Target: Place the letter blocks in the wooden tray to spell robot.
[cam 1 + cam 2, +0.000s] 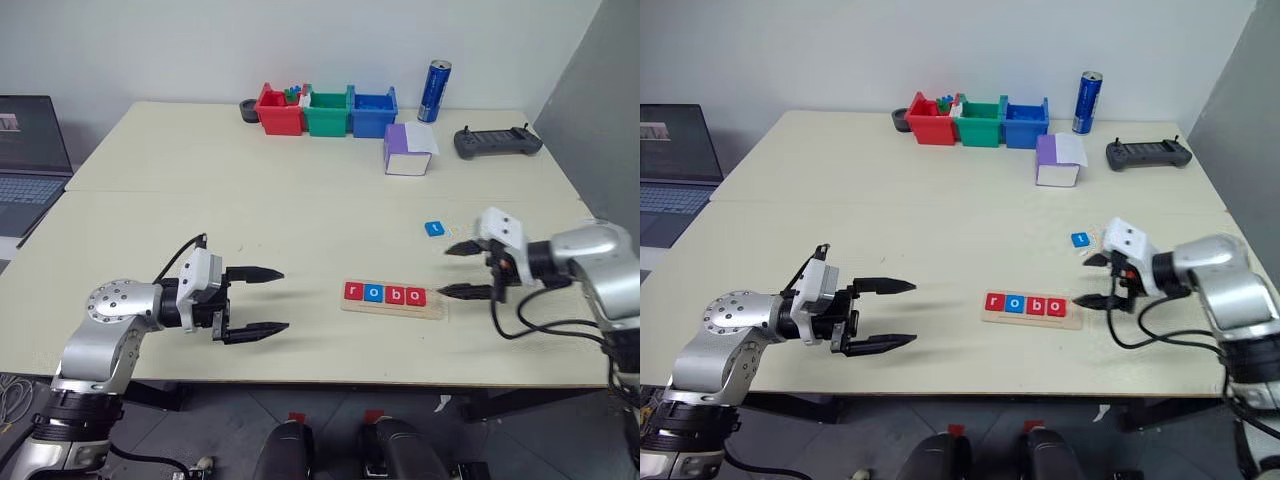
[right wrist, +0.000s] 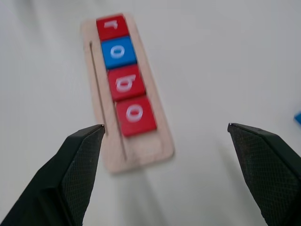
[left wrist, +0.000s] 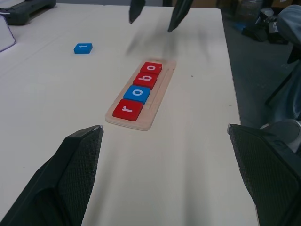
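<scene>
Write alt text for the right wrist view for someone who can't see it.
A pale wooden tray on a light table holds four letter blocks in a row: red r, blue o, red b, red o, with one empty slot at the near end. The right gripper hangs above it, its two black fingers spread wide and holding nothing.

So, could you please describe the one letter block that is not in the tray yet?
Find the wooden tray near the table's front edge, holding r, o, b, o. Beyond its right end, a blue tile lies alone on the bare tabletop, the only block outside the tray.
</scene>
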